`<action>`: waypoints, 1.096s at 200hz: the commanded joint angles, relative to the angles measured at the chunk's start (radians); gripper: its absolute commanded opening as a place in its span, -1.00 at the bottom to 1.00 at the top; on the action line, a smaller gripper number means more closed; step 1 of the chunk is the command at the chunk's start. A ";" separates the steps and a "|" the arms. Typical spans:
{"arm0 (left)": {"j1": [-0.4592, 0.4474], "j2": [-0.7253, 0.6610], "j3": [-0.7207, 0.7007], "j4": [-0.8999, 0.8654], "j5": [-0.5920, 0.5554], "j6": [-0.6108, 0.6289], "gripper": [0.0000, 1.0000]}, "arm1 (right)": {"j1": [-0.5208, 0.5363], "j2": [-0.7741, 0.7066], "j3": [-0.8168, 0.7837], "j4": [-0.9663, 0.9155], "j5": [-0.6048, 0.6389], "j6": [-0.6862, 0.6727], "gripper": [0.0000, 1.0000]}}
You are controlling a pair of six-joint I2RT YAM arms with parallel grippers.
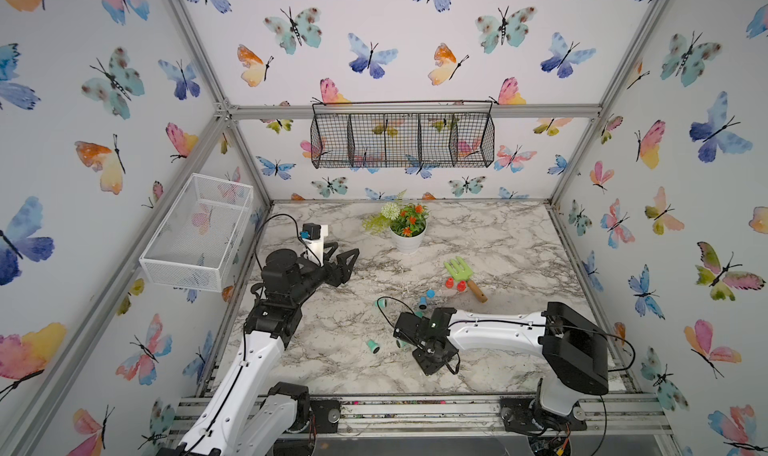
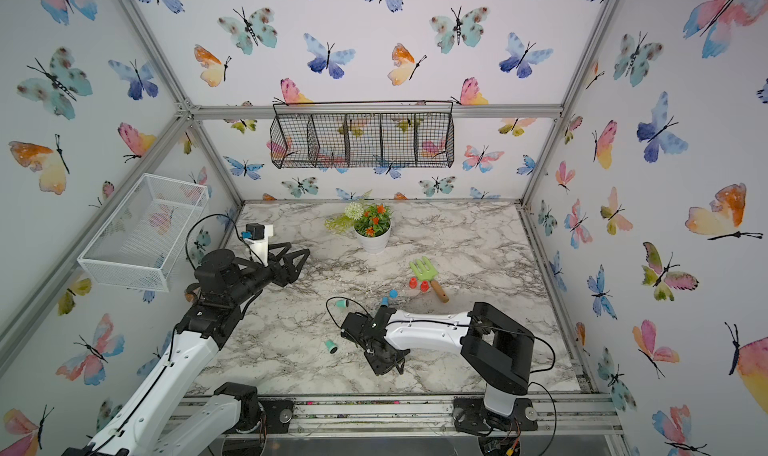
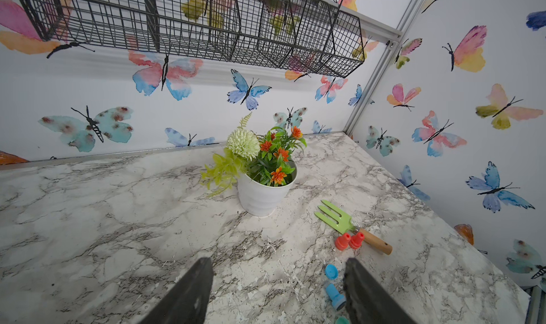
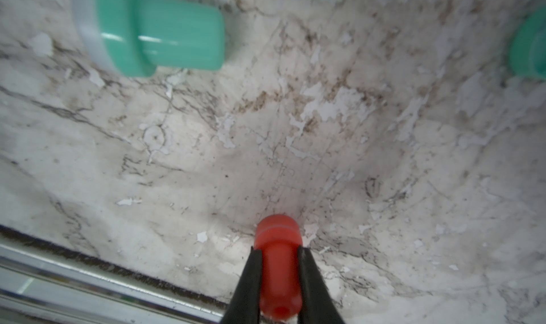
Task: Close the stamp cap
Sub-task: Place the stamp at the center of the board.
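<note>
Red stamp piece pinched in the closed jaws of the right gripper, low over the marble table by its near edge, teal stamp lying just beyond, left gripper at far left, jaws apart and empty, 2 red pieces beside green fork

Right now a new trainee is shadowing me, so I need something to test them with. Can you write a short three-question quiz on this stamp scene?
1. True or false: the left gripper holds a stamp.
2. What colour is the piece clamped in the right gripper? A) teal B) red C) blue
3. Which tool lies beside the two red stamp parts, this side of the flower pot?

Key:
1. False. Its jaws stand open with nothing between them.
2. B, the red piece.
3. The green garden fork.
</note>
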 commanded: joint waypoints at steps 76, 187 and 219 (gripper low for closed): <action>0.007 -0.008 -0.009 0.001 0.024 -0.005 0.44 | -0.066 0.039 -0.084 0.140 0.040 0.016 -0.95; 0.009 0.008 -0.009 0.003 0.025 -0.004 0.44 | -0.595 -0.121 -0.020 0.086 0.082 -0.278 -0.95; 0.010 0.016 -0.008 0.002 0.026 -0.005 0.44 | -0.661 -0.049 0.009 0.116 0.089 -0.329 -0.86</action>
